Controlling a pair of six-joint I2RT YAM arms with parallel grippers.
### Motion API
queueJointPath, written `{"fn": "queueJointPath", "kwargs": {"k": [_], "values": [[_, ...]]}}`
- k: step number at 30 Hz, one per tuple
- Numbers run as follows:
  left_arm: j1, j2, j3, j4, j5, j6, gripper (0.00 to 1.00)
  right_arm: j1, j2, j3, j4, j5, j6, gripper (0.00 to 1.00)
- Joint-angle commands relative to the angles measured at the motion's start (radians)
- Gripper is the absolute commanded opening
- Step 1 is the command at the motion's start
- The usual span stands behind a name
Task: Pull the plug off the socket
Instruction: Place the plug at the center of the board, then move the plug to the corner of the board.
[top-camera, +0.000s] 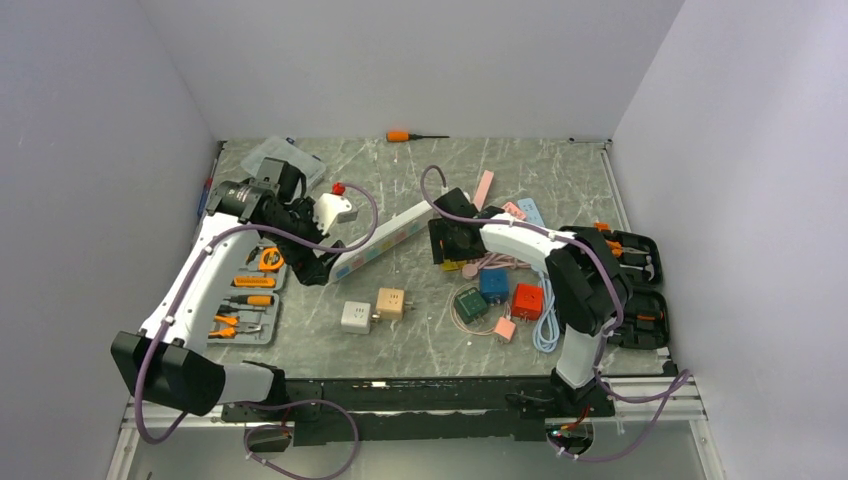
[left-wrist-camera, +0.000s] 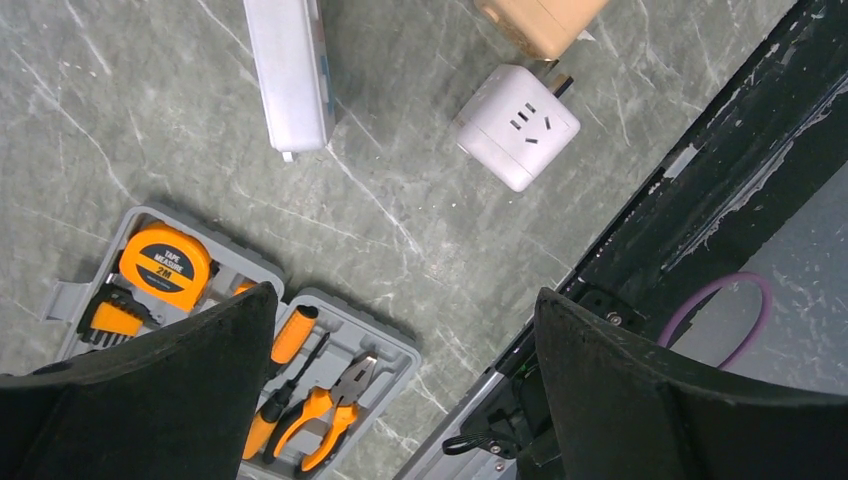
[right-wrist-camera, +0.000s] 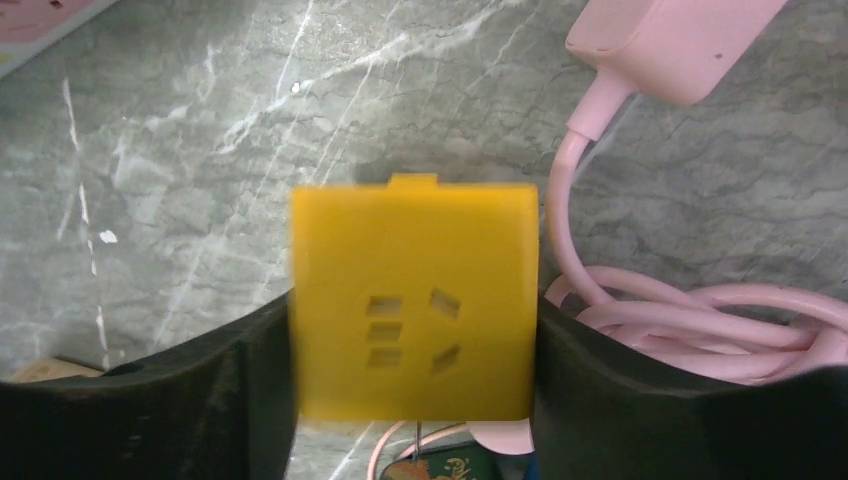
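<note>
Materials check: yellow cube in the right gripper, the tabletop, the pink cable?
The yellow cube: likely hard moulded plastic, matte; crisp edges and clean-cut socket slots.
The tabletop: grey-green with white veins and a slight sheen; real stone or a printed laminate, cannot tell.
The pink cable: probably soft rubbery plastic, smooth; it lies in loose coils.

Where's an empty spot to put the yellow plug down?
Bare tabletop lies between the long white pastel-panelled power strip and the orange-handled screwdriver, and between the white cube adapter and the near edge. Crowded around the red cube adapter.
</note>
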Motion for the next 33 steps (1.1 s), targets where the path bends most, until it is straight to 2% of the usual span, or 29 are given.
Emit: {"fn": "queueJointPath", "kwargs": {"k": [1, 6, 9, 13, 18, 19, 22, 28, 33], "values": [[0.012, 0.019, 0.031, 0.002, -0.002, -0.036, 0.99, 0.028, -0.016, 0.043, 0.012, 0.103, -0.017, 0.76], [0.020, 0.031, 0.023, 0.030, -0.011, -0.057, 0.99, 0.075, -0.081, 0.074, -0.019, 0.173, -0.028, 0.99], [0.033, 0.032, 0.015, 0.038, -0.006, -0.063, 0.99, 0.130, -0.130, 0.107, -0.038, 0.227, -0.049, 0.99], [0.069, 0.031, 0.017, 0.030, 0.015, -0.054, 0.99, 0.262, -0.198, 0.139, -0.015, 0.252, -0.099, 0.91], [0.148, 0.041, 0.049, 0.021, 0.044, -0.048, 0.99, 0.449, -0.214, 0.101, 0.099, 0.140, -0.189, 0.76], [0.191, 0.046, 0.060, 0.021, 0.045, -0.054, 0.99, 0.518, -0.185, 0.102, 0.126, 0.099, -0.226, 0.73], [0.221, 0.046, 0.059, 0.024, 0.048, -0.058, 0.99, 0.574, -0.126, 0.117, 0.147, 0.078, -0.258, 0.73], [0.229, 0.026, 0.023, 0.040, 0.055, -0.065, 0.99, 0.606, -0.042, 0.099, 0.237, 0.014, -0.299, 0.78], [0.231, 0.027, 0.013, 0.042, 0.067, -0.067, 0.99, 0.617, 0.033, 0.105, 0.250, 0.028, -0.343, 0.89]]}}
